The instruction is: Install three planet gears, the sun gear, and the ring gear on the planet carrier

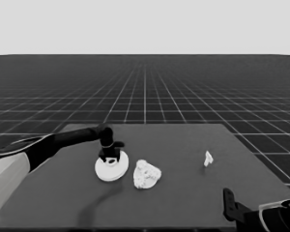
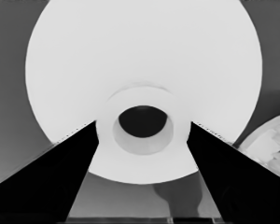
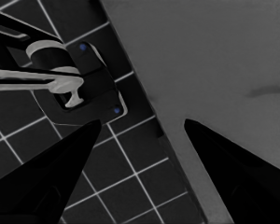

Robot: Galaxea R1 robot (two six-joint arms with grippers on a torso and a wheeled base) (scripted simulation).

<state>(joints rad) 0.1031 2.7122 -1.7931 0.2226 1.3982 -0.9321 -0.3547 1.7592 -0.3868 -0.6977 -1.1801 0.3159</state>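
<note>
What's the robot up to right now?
Left jaws shut on larger round part at its hub. Right jaws open, parked near right corner. Smaller round part with gears alongside; nothing between.

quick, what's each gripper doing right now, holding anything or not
Left gripper: jaws either side of the raised hub of the larger round part; grip cannot be told.
Right gripper: open, holding nothing, parked at the table's near right corner.

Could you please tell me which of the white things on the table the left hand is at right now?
The larger round part, hubbed: the left hand straddles its hub. The white cluster beside it and the thin white piece lie untouched.
</note>
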